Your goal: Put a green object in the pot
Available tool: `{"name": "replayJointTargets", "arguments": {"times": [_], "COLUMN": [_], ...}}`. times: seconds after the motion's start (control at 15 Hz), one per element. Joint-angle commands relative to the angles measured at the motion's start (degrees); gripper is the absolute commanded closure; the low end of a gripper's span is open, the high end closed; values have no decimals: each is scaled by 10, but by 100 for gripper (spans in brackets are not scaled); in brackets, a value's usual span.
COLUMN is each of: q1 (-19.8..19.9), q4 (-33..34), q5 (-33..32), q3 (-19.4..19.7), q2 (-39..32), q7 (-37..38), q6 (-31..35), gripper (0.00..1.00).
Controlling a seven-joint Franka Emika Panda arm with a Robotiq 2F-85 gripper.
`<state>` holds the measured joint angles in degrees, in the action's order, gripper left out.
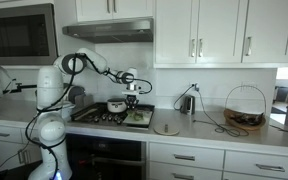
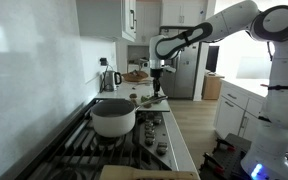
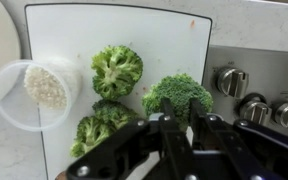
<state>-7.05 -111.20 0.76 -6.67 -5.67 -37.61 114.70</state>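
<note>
Three green broccoli florets are on or above a white cutting board (image 3: 174,45) in the wrist view. My gripper (image 3: 181,122) has its fingers drawn close together on the lower part of the right floret (image 3: 179,95). I cannot tell whether the floret is off the board. The other two florets (image 3: 117,70) (image 3: 94,128) lie free to its left. The small whitish pot (image 1: 116,105) (image 2: 114,118) with a dark rim stands on the stove, beside the board (image 1: 139,117). In both exterior views my gripper (image 1: 132,92) (image 2: 156,88) hangs over the board.
A clear cup of white grains (image 3: 39,92) stands at the board's left edge. Stove knobs (image 3: 229,82) lie to its right. A kettle (image 1: 187,103), a plate (image 1: 167,128) and a wire basket (image 1: 246,108) stand on the counter. A range hood hangs above.
</note>
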Motion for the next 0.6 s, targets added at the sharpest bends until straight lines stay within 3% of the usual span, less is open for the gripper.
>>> {"name": "replayJointTargets", "arguments": {"times": [0.0, 0.53], "q1": [2, -10], "q4": [23, 91], "q5": [-24, -52], "q3": [-2, -13], "q2": [13, 21], "q7": [36, 82], "q6": [-28, -70], "gripper": [94, 94]}}
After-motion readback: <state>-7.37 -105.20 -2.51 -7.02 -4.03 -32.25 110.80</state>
